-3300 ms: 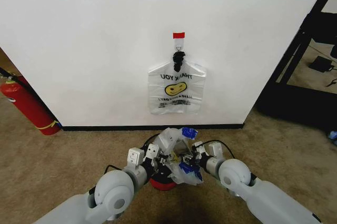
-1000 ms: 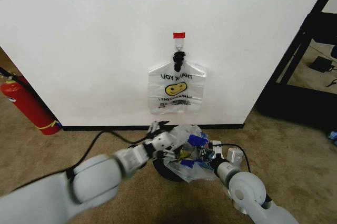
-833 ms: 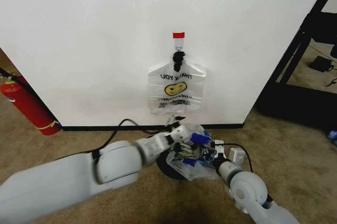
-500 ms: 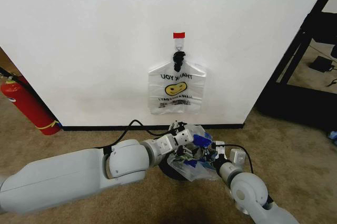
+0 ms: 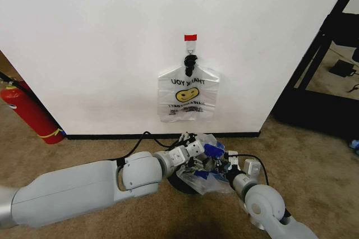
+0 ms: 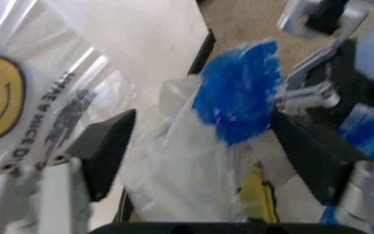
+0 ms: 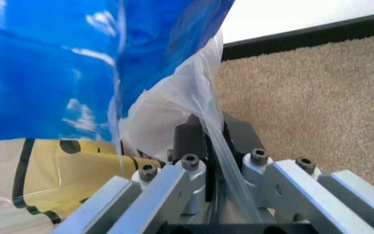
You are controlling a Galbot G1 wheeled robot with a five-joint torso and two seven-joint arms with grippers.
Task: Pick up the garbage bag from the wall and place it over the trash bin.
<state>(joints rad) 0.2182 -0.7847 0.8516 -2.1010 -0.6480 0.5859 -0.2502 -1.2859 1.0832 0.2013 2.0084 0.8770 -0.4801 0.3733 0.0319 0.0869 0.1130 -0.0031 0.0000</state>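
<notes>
The garbage bag (image 5: 203, 163), thin white plastic with blue patches and a yellow face, lies crumpled over the trash bin (image 5: 180, 185), whose black side shows beneath it on the carpet below the wall (image 5: 101, 54). My left gripper (image 5: 190, 150) reaches across to the bag's top; in the left wrist view the left gripper (image 6: 210, 156) is open, its dark fingers (image 6: 109, 151) straddling the bag's film and a blue patch (image 6: 239, 112). My right gripper (image 5: 224, 169) holds the bag's right side, and the right wrist view has the right gripper (image 7: 206, 141) shut on the film.
A second smiley bag (image 5: 188, 96) hangs from a black hook under red tape (image 5: 190, 37). A red fire extinguisher (image 5: 28, 113) leans at the far left. A black frame (image 5: 320, 54) stands at the right. Open carpet (image 5: 314, 166) lies around the bin.
My left arm has swung out from beside the bin and stretched forward, bringing its gripper rightward onto the bag's top. The right gripper has closed on the bag.
</notes>
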